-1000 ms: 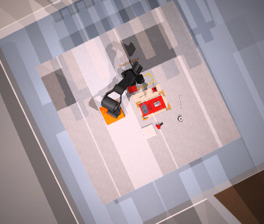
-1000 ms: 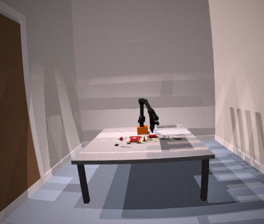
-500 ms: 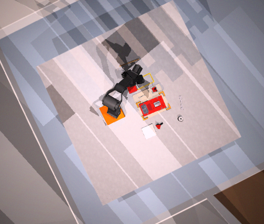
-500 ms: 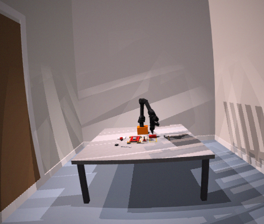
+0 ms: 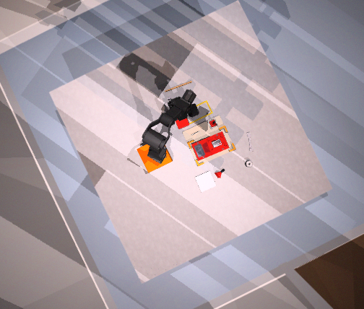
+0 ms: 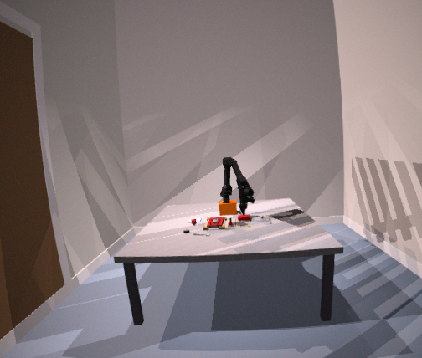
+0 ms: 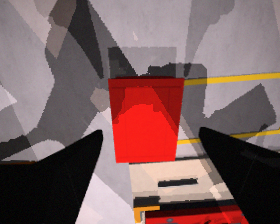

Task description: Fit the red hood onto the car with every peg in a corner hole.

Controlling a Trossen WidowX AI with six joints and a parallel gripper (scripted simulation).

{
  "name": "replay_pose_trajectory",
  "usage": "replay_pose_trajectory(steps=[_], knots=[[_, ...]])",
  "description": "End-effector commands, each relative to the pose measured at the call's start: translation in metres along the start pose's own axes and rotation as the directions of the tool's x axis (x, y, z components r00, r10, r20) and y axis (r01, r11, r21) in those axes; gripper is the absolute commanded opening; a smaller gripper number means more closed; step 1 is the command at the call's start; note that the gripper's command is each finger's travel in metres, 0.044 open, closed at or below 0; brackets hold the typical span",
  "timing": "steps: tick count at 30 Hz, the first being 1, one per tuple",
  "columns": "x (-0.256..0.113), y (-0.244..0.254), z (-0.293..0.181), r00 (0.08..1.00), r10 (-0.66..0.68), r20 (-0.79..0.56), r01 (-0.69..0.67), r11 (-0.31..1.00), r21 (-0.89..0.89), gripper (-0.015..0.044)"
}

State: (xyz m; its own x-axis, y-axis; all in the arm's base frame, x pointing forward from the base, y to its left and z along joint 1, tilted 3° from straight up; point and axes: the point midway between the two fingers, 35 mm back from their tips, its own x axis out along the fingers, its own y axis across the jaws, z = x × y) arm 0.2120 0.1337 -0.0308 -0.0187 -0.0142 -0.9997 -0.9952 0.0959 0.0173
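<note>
The red hood (image 5: 183,124) (image 6: 244,217) (image 7: 141,145) lies on the table beside the jig, flat roof up. It overlaps the left end of a yellow outline. My gripper (image 6: 243,212) (image 7: 151,132) is open and empty above it; in the wrist view one black finger is on each side of the hood, with a gap to both. In the top view the arm hides the fingertips. The red chassis (image 5: 209,149) (image 6: 216,222) (image 7: 191,216) sits in the jig, with the pale engine block (image 5: 217,143) on its deck. The pegs and the hood's corner holes are too small or hidden to make out.
A yellow outline (image 5: 209,107) (image 7: 236,79) and a beige slotted board (image 7: 141,175) lie near the hood. A small red part (image 5: 213,123) stands on the board. Also around are a white square (image 5: 205,181), a red part (image 5: 218,175), a wheel (image 5: 248,163) and a thin stick (image 5: 178,86).
</note>
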Motion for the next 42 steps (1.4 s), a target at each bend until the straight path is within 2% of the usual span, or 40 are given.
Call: replay_pose_trajectory(steps=[1,42], knots=[[0.005,0.002,-0.001,1.0,0.008,-0.003,-0.008,1.0,0.003,0.044],[0.027,0.003,-0.002,1.0,0.008,-0.003,-0.008,1.0,0.003,0.044]])
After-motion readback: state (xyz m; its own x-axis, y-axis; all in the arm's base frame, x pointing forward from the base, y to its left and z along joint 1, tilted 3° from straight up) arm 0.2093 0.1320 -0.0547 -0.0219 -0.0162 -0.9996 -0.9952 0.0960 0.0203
